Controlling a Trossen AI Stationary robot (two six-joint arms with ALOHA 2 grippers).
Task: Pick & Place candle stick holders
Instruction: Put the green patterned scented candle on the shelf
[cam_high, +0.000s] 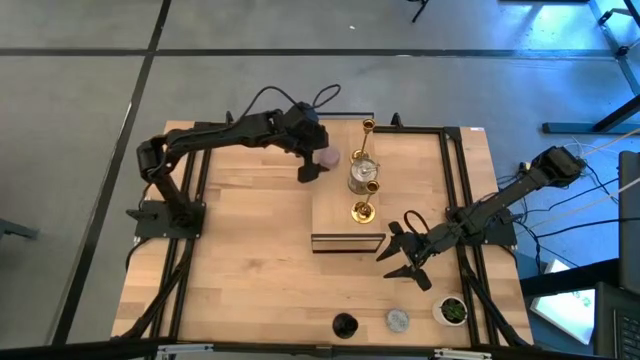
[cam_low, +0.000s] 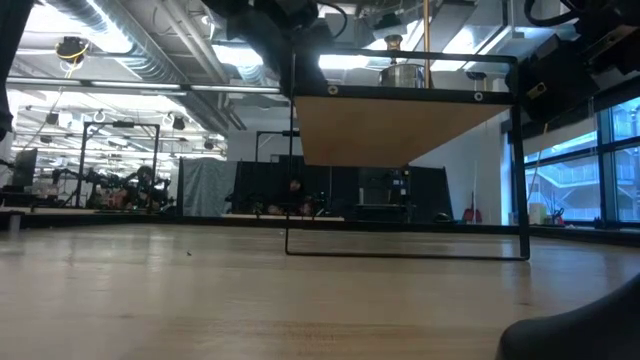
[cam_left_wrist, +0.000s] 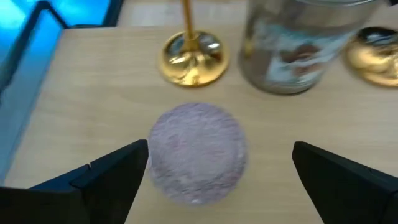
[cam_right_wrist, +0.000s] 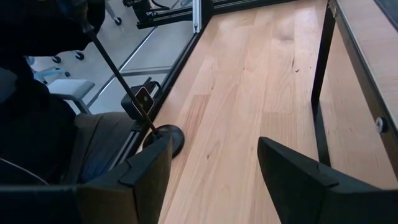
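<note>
The lilac-pink holder (cam_left_wrist: 196, 152) stood on the raised wooden stand just beside the tall gold holder (cam_left_wrist: 192, 56) and silver holder (cam_left_wrist: 292, 46). The left gripper (cam_left_wrist: 217, 171) straddled it, fingers wide apart, gripping nothing. The right gripper (cam_high: 400, 260) waited open near the wood block (cam_high: 347, 242).

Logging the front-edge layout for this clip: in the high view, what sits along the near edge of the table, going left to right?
black holder → grey-blue holder → small white pot with the green plant.
</note>
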